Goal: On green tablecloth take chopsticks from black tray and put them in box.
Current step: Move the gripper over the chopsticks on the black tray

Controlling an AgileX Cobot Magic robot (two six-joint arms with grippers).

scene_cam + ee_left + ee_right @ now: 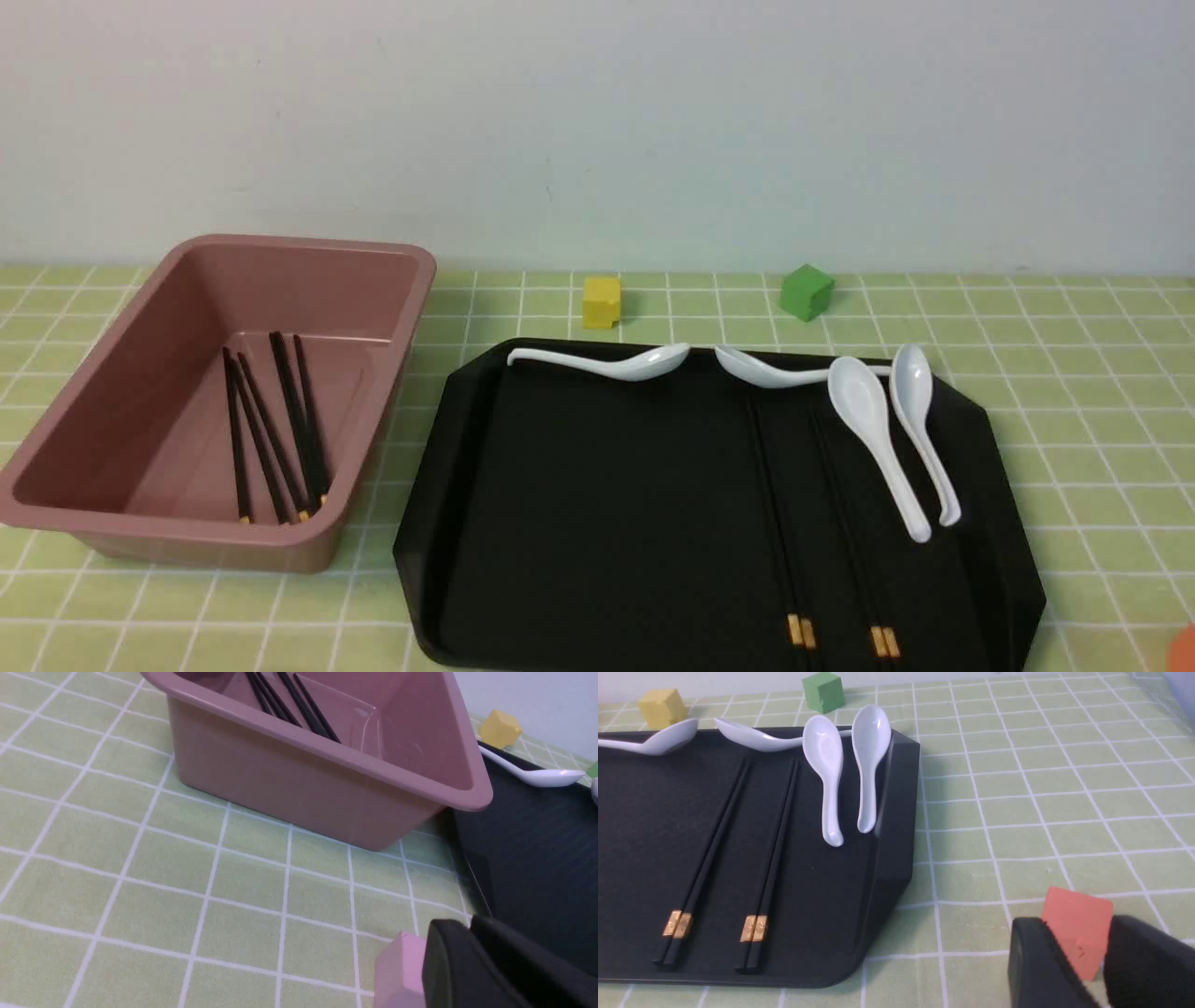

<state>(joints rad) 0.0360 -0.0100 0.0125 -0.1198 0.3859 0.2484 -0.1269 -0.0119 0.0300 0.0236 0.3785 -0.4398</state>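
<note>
Front view: the deep dusty-pink plastic box w/ flared rim point(131, 392) sits on the light green, white-gridded tablecloth point(1074, 420) over the worktop. Four thin black gold-banded chopsticks point(301, 448) lie flat on its floor. Just beside it, the large glossy black cut-corner plastic tray point(607, 504) carries two more chopstick pairs point(800, 632) next to four white ceramic spoons point(859, 397). So approx half done by my count, four sticks left to move. Neither arm shows here. L wrist view: L jaws look pressed together w/ nothing between them, low over the cloth near the box's corner. A pale pink cube point(397, 970) is just beside them; can't tell if touching. R wrist view: R jaws stand partly open, gripping nothing. An orange-red cube point(1078, 924) shows in the gap, seemingly beyond the tips, contact unclear. The tray's pairs lie off to one side, apart from these jaws.
</note>
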